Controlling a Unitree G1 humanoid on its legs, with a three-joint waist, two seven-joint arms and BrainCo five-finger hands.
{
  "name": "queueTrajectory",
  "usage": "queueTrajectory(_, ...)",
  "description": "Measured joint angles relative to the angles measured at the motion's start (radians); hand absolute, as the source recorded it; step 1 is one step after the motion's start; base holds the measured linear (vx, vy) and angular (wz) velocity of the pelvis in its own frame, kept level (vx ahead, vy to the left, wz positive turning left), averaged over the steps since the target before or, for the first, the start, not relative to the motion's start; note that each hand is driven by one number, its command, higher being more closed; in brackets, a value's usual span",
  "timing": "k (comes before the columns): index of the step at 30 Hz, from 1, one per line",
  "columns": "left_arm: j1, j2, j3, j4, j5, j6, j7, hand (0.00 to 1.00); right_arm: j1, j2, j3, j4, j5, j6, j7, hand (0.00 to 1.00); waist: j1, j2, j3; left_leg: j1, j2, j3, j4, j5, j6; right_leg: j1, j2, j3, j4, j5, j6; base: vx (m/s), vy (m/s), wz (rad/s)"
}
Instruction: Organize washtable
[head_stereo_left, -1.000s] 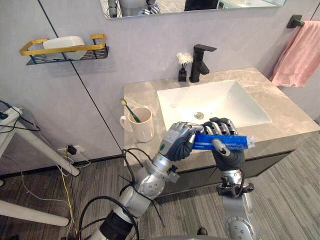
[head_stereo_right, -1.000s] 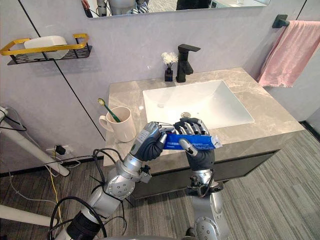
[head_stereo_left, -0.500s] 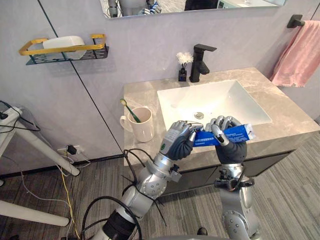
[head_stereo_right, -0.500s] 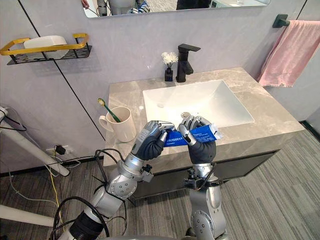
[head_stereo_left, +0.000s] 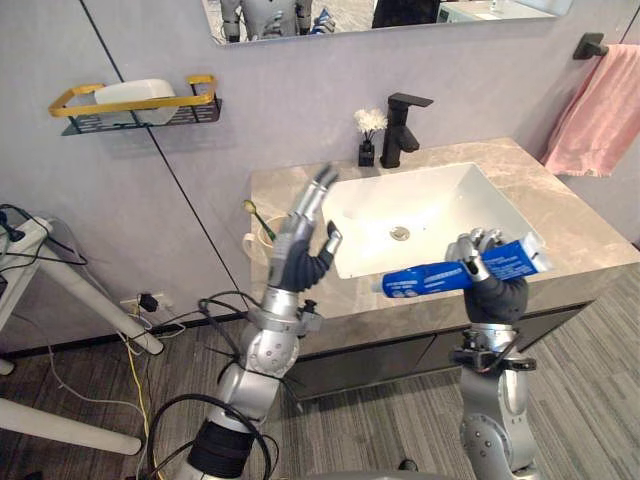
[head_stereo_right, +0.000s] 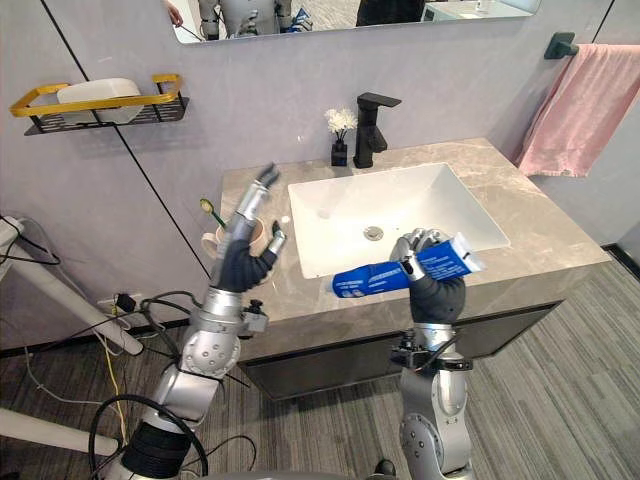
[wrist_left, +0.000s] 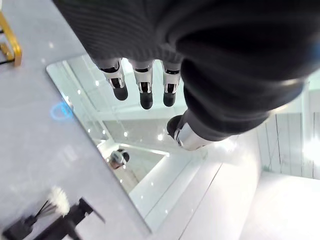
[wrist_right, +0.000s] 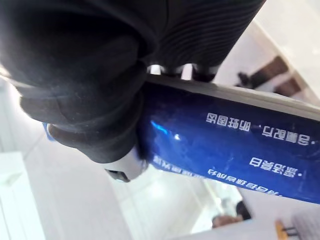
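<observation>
In the eye views the right hand (head_stereo_left: 495, 295) is clamped round the right end of a blue toothpaste tube (head_stereo_left: 440, 275). It holds the tube nearly level above the near edge of the counter (head_stereo_left: 590, 235), in front of the sink (head_stereo_left: 430, 195), while the left hand (head_stereo_left: 298, 258) is raised with fingers apart over the mug (head_stereo_right: 213, 243) left of the sink. The left wrist view shows its straight fingers (wrist_left: 142, 87) holding nothing. The right wrist view shows the thumb (wrist_right: 95, 135) curled against the tube.
</observation>
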Motion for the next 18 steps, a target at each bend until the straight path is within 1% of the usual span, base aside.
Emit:
queueTrajectory(4, 0.001, -0.025, 0.077, -0.063, -0.048, 0.0, 0.021, 0.0, -0.006, -0.001, -0.06, 0.0, -0.014, 0.0, -0.002, 1.0, 0.01, 0.012, -0.001, 0.007, 0.0, -0.004, -0.006, 0.003, 0.001, 0.008, 0.0, -0.005, 0.0, 0.0, 0.0, 0.0, 0.001, 0.01)
queueTrajectory(7, 0.009, -0.033, 0.134, -0.115, -0.084, -0.001, 0.037, 0.0, -0.052, -0.002, -0.108, 0.0, -0.035, 0.0, -0.005, 1.0, 0.012, 0.012, -0.001, 0.006, -0.001, -0.017, -0.014, 0.011, 0.0, 0.012, 0.0, -0.017, 0.0, -0.001, 0.0, -0.02, -0.001, 0.11)
queueTrajectory(10, 0.028, -0.034, 0.196, -0.15, -0.094, -0.001, 0.058, 0.0, -0.107, -0.003, -0.146, 0.0, -0.036, -0.002, -0.026, 1.0, 0.016, 0.011, 0.0, 0.002, -0.002, -0.026, -0.019, 0.018, 0.0, 0.015, 0.0, -0.032, 0.0, -0.001, 0.0, -0.02, 0.0, 0.15)
queueTrajectory(11, 0.044, -0.035, 0.23, -0.172, -0.1, -0.002, 0.069, 0.0, -0.14, -0.006, -0.169, 0.0, -0.037, -0.006, -0.038, 1.0, 0.022, 0.008, 0.002, 0.002, -0.003, -0.029, -0.028, 0.025, -0.001, 0.015, 0.0, -0.035, 0.0, -0.001, 0.0, -0.03, -0.001, 0.13)
queueTrajectory(12, 0.056, -0.036, 0.258, -0.188, -0.108, -0.002, 0.079, 0.0, -0.174, -0.013, -0.202, 0.0, -0.037, -0.018, -0.044, 1.0, 0.036, 0.005, 0.003, 0.001, -0.004, -0.033, -0.038, 0.032, -0.001, 0.015, 0.0, -0.041, 0.0, -0.001, 0.001, -0.03, -0.003, 0.13)
queueTrajectory(13, 0.062, -0.039, 0.272, -0.195, -0.111, -0.002, 0.081, 0.0, -0.195, -0.016, -0.22, 0.0, -0.038, -0.025, -0.049, 1.0, 0.042, 0.002, 0.005, -0.001, -0.004, -0.039, -0.044, 0.037, -0.001, 0.016, 0.0, -0.045, 0.0, -0.001, 0.001, -0.04, -0.009, 0.27)
queueTrajectory(15, 0.095, -0.053, 0.33, -0.222, -0.112, -0.003, 0.101, 0.0, -0.293, -0.044, -0.287, 0.0, -0.039, -0.044, -0.086, 1.0, 0.051, -0.013, 0.014, -0.01, -0.007, -0.067, -0.054, 0.05, -0.001, 0.02, -0.001, -0.076, 0.0, -0.003, 0.002, -0.02, -0.01, 0.36)
queueTrajectory(16, 0.105, -0.057, 0.344, -0.224, -0.112, -0.003, 0.103, 0.0, -0.319, -0.056, -0.305, 0.001, -0.039, -0.047, -0.093, 1.0, 0.055, -0.017, 0.015, -0.011, -0.007, -0.073, -0.057, 0.054, -0.003, 0.02, -0.001, -0.082, 0.0, -0.003, 0.002, 0.0, -0.007, 0.29)
queueTrajectory(18, 0.152, -0.072, 0.385, -0.224, -0.113, 0.002, 0.105, 0.0, -0.407, -0.108, -0.356, 0.016, -0.038, -0.074, -0.128, 1.0, 0.085, -0.036, 0.014, -0.012, -0.01, -0.091, -0.081, 0.074, -0.002, 0.02, -0.001, -0.098, 0.0, -0.003, 0.002, 0.0, -0.004, 0.23)
